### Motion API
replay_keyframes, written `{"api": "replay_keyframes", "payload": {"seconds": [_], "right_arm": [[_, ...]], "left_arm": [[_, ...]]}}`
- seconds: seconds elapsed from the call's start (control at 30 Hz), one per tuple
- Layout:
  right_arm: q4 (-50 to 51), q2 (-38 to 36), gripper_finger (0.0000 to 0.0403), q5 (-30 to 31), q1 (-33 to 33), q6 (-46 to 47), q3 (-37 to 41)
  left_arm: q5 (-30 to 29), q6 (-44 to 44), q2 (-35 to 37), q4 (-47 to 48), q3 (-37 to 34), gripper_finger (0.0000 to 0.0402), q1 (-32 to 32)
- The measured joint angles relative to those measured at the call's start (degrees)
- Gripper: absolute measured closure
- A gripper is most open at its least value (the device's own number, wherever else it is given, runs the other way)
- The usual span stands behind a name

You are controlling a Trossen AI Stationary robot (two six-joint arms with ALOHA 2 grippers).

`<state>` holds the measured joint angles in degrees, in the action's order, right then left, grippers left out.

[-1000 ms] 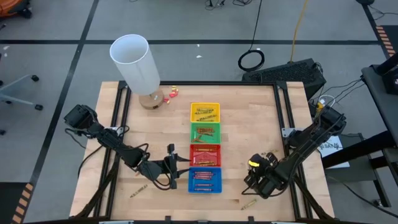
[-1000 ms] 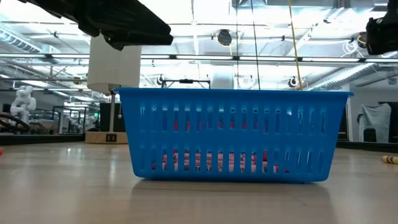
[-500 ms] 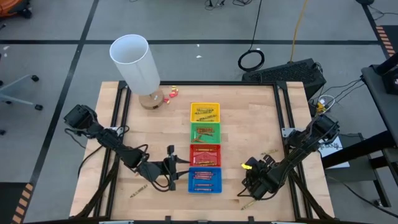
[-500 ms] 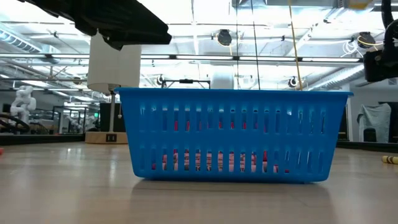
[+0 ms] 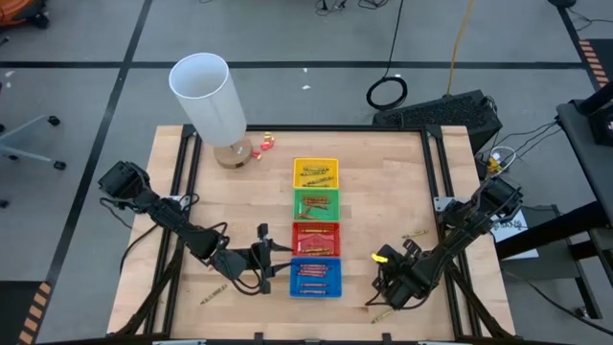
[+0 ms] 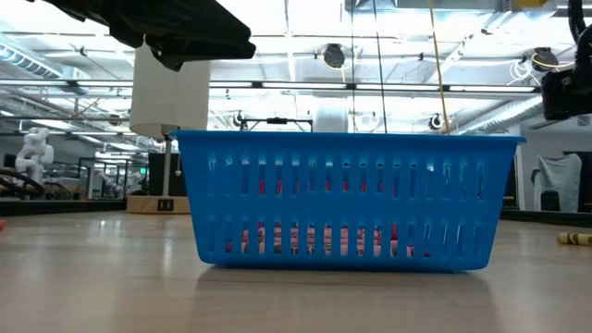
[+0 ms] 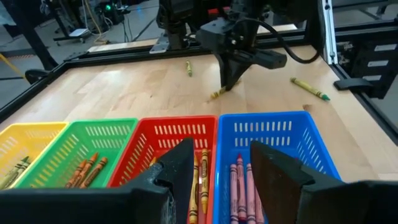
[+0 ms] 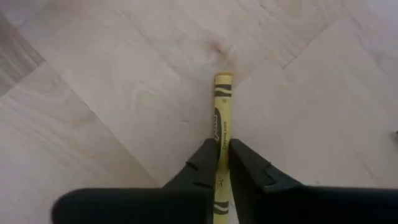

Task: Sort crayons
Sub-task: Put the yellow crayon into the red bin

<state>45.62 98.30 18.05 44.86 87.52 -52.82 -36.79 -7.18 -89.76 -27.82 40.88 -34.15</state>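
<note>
A yellow crayon (image 8: 221, 118) lies on the wood table right of the blue tray (image 5: 315, 278). It also shows in the left wrist view (image 7: 219, 93). My right gripper (image 8: 222, 163) is shut on it. My left gripper (image 7: 221, 177) is open and empty, hovering over the near ends of the red tray (image 7: 180, 140) and the blue tray. Crayons lie in the yellow (image 5: 315, 172), green (image 5: 315, 203), red and blue trays. My right gripper pinches the yellow crayon between its two fingers (image 8: 205, 163), which stand on either side of the shaft (image 8: 221, 144) and lie along it. The fingers come from above, slanting down. The crayon's free end (image 8: 222, 78) rests on the table.
Loose crayons lie at the front left (image 5: 213, 294) and at the right (image 5: 414, 233); a green-tipped one (image 7: 308, 88) lies beyond the blue tray. A tall white cylinder (image 5: 211, 101) stands at the far left. The table's metal frame (image 5: 436, 192) borders the wood.
My right gripper has gone down and a little toward the table's left edge, ending on the yellow crayon right of the blue tray. The crayon has shifted slightly along the table.
</note>
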Motion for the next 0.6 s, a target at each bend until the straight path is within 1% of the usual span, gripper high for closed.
{"api": "replay_keyframes", "payload": {"seconds": [0.07,0.23,0.37,0.47,0.53,0.6], "right_arm": [[-1.0,0.0,0.0395,1.6,0.1,-0.4,0.0],[-2.8,0.0,0.0383,4.4,0.5,-0.5,0.2],[-5.5,0.2,0.0390,7.6,1.2,-3.5,0.3],[-8.3,0.3,0.0398,11.9,2.2,-5.3,0.3],[-10.2,0.3,0.0400,14.9,3.0,-7.9,0.3],[-12.7,0.0,0.0400,16.2,3.4,-11.2,0.3]], "left_arm": [[-0.2,0.0,0.0,-0.4,0.0,0.0245,0.0],[-0.2,0.0,0.0,-0.4,0.0,0.0245,-0.2],[-0.2,0.0,0.0,-0.3,0.0,0.0245,-0.3],[-0.1,0.0,0.0,-0.3,0.0,0.0245,-0.3],[-0.1,0.0,0.0,-0.2,0.0,0.0245,-0.3],[-0.1,0.0,0.0,-0.2,0.0,0.0245,-0.3]]}}
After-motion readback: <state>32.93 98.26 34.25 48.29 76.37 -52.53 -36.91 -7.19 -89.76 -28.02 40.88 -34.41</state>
